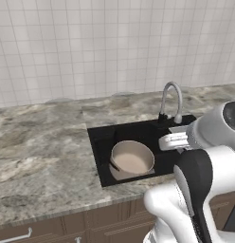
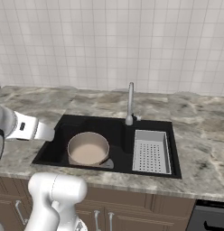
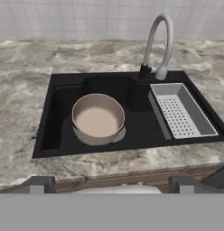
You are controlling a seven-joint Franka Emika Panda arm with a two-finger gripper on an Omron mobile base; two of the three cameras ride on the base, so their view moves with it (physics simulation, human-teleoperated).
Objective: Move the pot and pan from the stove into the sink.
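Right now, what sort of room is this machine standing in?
Most likely a kitchen, a computer-rendered one. A black recessed sink with a curved silver faucet sits in a marbled stone counter, a large beige round pot stands in the basin, and white wall tiles rise behind.

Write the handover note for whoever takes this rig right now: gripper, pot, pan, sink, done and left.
Gripper: open, holding nothing, pulled back above the cabinet front, facing the sink.
Large beige round pot: upright in the left part of the black rectangular sink basin, clear of the grey perforated drainer tray on the right and the curved silver faucet.
Done: pot is in the sink.
Left: the small dark pan; no pan can be made out in the sink, so fetch it from the stove.
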